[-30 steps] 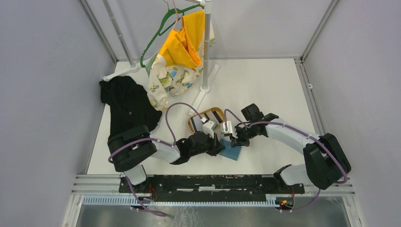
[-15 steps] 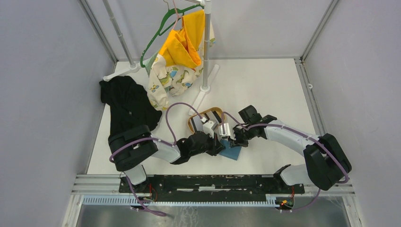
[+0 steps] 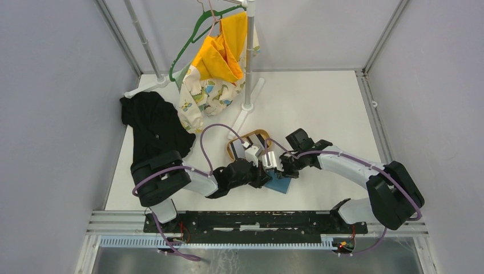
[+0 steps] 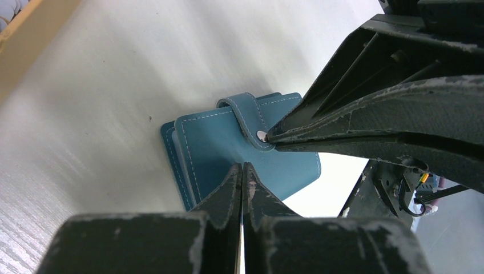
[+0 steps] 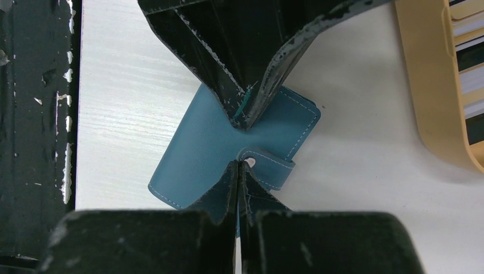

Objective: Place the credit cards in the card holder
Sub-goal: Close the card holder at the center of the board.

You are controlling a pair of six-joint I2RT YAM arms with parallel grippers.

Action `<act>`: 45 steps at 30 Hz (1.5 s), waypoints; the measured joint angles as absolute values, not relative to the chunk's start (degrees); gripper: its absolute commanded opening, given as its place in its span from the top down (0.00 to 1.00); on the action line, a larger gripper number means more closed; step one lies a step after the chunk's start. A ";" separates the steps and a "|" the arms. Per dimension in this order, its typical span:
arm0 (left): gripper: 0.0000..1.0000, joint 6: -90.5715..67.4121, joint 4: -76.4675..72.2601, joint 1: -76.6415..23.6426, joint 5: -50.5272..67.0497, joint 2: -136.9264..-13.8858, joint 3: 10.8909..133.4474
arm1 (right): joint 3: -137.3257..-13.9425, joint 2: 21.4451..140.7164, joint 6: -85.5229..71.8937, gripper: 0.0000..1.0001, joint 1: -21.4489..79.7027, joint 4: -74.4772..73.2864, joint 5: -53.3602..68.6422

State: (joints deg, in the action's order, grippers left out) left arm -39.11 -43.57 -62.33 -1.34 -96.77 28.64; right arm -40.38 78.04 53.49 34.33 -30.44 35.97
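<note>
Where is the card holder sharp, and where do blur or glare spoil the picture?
Left wrist view: card holder sharp, stitching clear; left gripper's base blurred; table glaring at the top. Right wrist view: holder sharp, right gripper's base soft. Top view: even light, grippers hide most of the holder.

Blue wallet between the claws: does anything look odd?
The teal-blue folding card holder lies askew on the white table, closed, snap tab over its front; the striped credit cards sit in the oval tan wooden tray. The left gripper and right gripper, both shut, have chipped, scuffed black fingers.
</note>
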 measured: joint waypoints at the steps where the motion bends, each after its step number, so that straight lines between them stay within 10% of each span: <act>1: 0.98 -39.11 -43.59 -62.33 -1.34 -96.79 28.64 | -40.38 78.04 53.71 1.00 34.52 -30.44 35.79; 45: 0.98 -39.13 -44.45 -62.30 -0.69 -96.84 28.10 | -40.36 76.79 58.89 1.00 39.18 -32.27 30.70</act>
State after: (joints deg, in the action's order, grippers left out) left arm -39.13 -44.45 -62.30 -0.69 -96.84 28.10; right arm -40.36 76.79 58.89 39.18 -32.27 30.70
